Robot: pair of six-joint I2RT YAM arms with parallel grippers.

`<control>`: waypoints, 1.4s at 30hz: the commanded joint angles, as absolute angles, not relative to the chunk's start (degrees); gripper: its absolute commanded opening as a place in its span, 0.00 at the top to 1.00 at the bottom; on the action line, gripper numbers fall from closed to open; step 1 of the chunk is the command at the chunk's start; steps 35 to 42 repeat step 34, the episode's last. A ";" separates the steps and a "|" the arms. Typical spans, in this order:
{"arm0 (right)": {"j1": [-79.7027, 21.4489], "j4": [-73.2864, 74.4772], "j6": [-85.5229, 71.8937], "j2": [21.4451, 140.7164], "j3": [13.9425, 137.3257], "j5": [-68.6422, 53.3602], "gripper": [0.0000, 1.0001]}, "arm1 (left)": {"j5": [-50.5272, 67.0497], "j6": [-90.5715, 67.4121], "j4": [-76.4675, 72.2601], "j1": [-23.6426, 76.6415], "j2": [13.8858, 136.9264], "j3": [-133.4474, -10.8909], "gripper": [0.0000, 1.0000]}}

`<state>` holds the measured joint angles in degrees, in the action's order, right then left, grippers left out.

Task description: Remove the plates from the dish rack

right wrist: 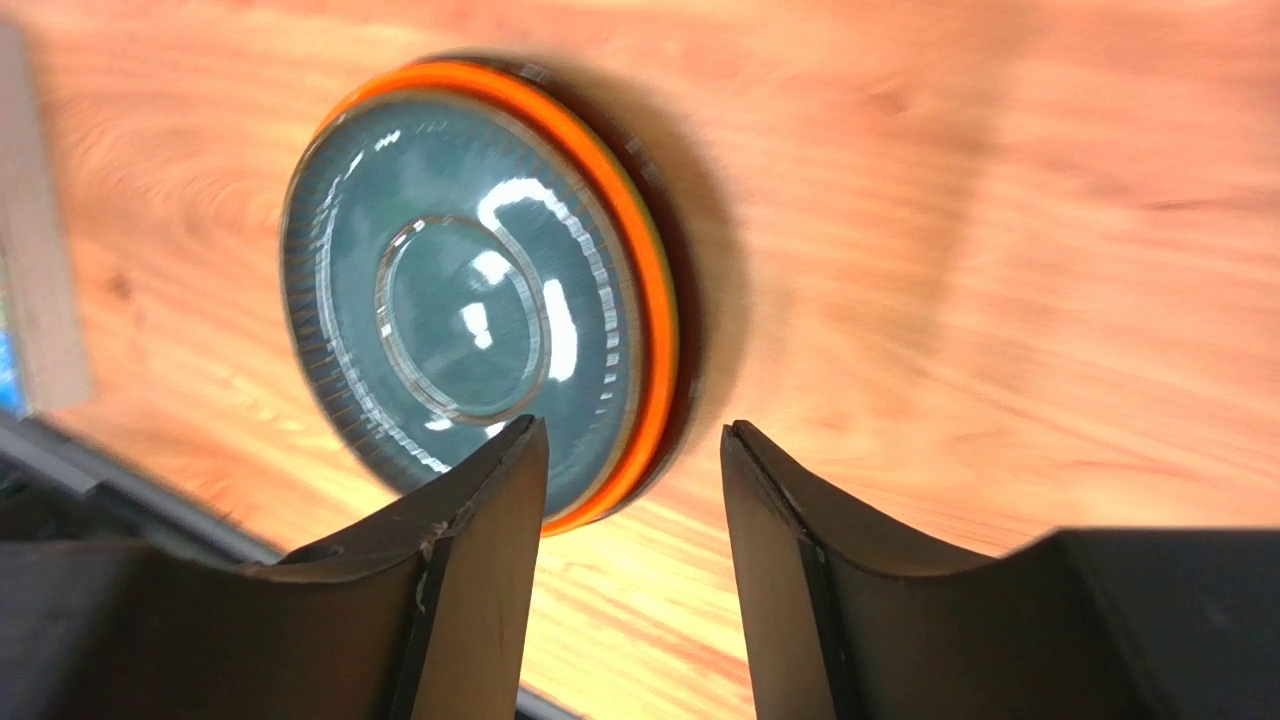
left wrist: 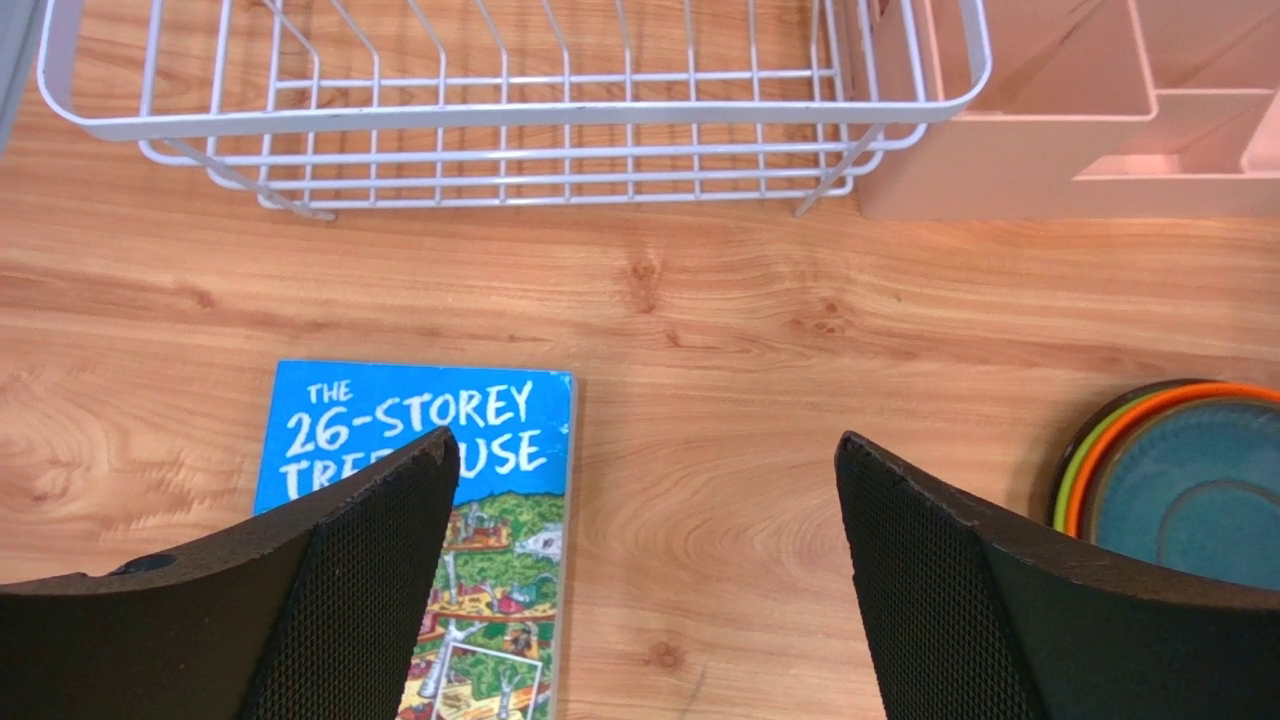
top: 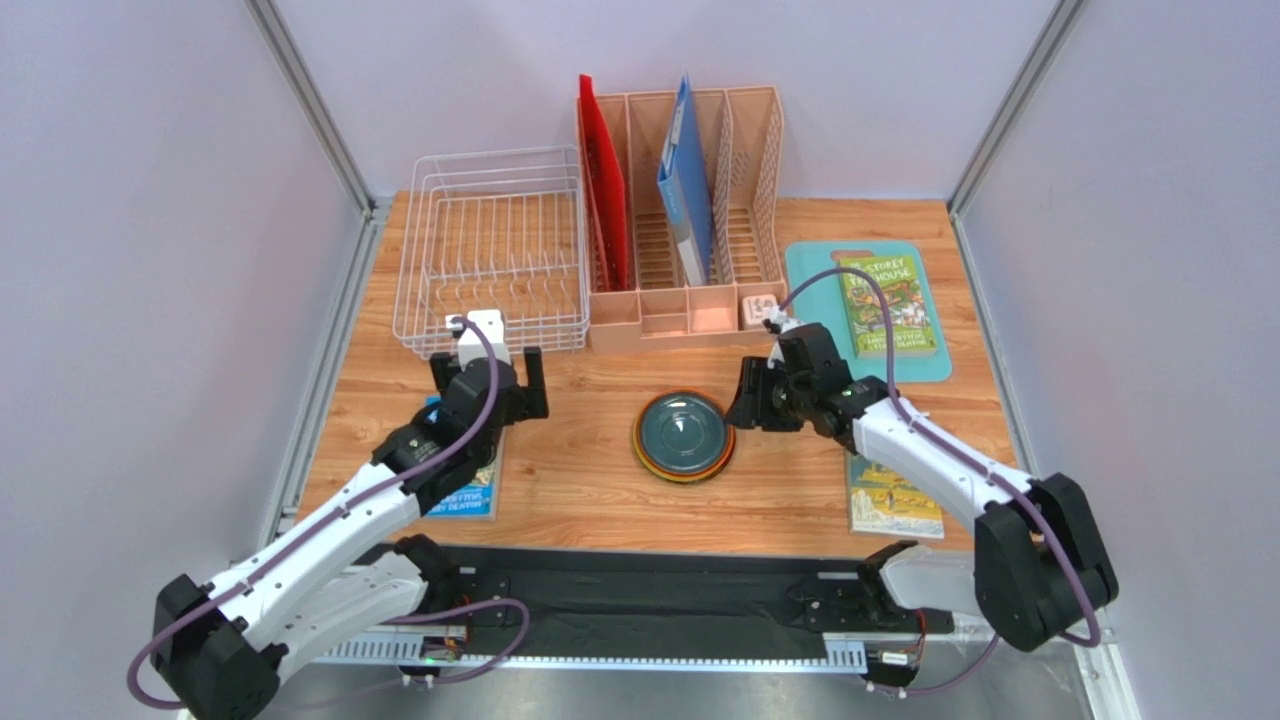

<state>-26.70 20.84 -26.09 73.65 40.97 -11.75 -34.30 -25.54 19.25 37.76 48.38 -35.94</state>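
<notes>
The plates lie in one stack (top: 684, 435) on the table's middle, the dark grey-teal one on top, with orange, lime green and dark red rims showing under it. The stack shows in the right wrist view (right wrist: 481, 300) and at the right edge of the left wrist view (left wrist: 1180, 480). The white wire dish rack (top: 492, 248) stands at the back left with no plates in it; its front side shows in the left wrist view (left wrist: 511, 105). My left gripper (top: 489, 393) is open and empty in front of the rack. My right gripper (top: 747, 402) is open and empty just right of the stack.
A peach file organizer (top: 684, 210) with red and blue folders stands right of the rack. A blue book (left wrist: 421, 525) lies under the left gripper. A teal mat with a book (top: 872, 308) is at the back right. Another book (top: 894, 503) lies under the right arm.
</notes>
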 commanded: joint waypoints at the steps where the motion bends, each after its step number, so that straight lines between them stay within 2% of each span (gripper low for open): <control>1: -26.63 24.17 -20.75 66.99 43.68 -0.10 0.48 | -35.86 -23.82 21.00 37.97 48.34 -39.11 0.01; 4: -26.63 25.66 -20.22 63.65 43.16 10.95 0.47 | -35.86 -23.21 21.01 37.97 47.64 -39.55 0.01; 8: -26.81 24.96 -23.02 59.86 41.66 19.47 0.46 | -35.86 -21.45 19.61 37.97 46.93 -39.73 0.01; 10: -26.89 22.25 -23.73 57.58 39.74 23.71 0.40 | -36.12 -20.22 18.99 37.88 46.93 -39.99 0.01; 11: -26.89 20.41 -23.64 56.79 38.51 27.73 0.30 | -35.43 -19.61 17.51 37.97 46.85 -39.82 0.01; 12: -26.89 16.21 -23.38 55.56 35.62 29.86 0.00 | -34.81 -18.90 16.45 37.97 46.85 -39.81 0.01; 19: -27.25 0.45 -17.07 55.63 27.26 50.94 0.00 | -33.49 -15.39 11.69 37.88 50.79 -41.83 0.01; 22: -27.16 -2.54 -14.87 55.90 27.25 55.18 0.00 | -33.84 -14.77 10.90 37.97 52.55 -42.01 0.01; 25: -27.42 -0.26 -13.89 54.32 28.91 56.86 0.00 | -34.01 -14.24 10.72 37.88 53.61 -42.36 0.01; 30: -27.33 -15.98 -8.79 52.12 19.69 57.75 0.00 | -34.28 -13.18 9.32 37.88 54.31 -41.66 0.01; 42: -27.25 -17.84 -7.74 53.35 19.07 60.28 0.00 | -34.54 -13.10 9.15 37.88 54.23 -41.31 0.01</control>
